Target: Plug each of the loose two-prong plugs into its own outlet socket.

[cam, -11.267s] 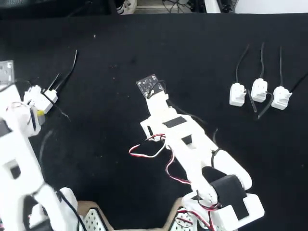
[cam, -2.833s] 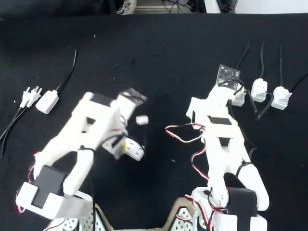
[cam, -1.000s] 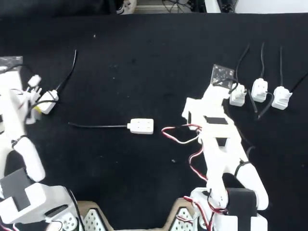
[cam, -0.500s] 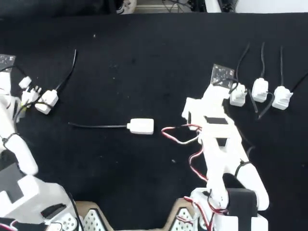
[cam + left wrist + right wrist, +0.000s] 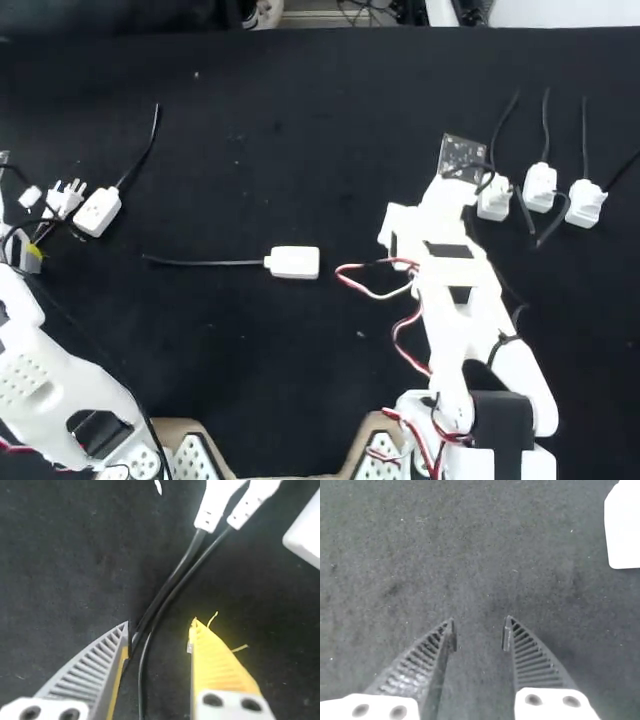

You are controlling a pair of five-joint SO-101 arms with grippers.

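- Two arms work a black mat (image 5: 300, 100). The right gripper (image 5: 479, 625) is partly open with nothing in it, hovering just beside the nearest of three corded blocks (image 5: 540, 185) at far right. I cannot tell whether those are already mated.
- Left gripper (image 5: 159, 625) is parted too, its fingers straddling two black cables (image 5: 170, 582) at the left edge, not pinching them.
- Middle socket (image 5: 293, 262) lies alone, cord trailing left, nothing in it.
- Left socket (image 5: 97, 212) is bare as well.
- Both loose plugs (image 5: 65, 193) sit just beside it, prongs free, so those insertions look still to do.
- Crossed cables there could drag both plugs along together.
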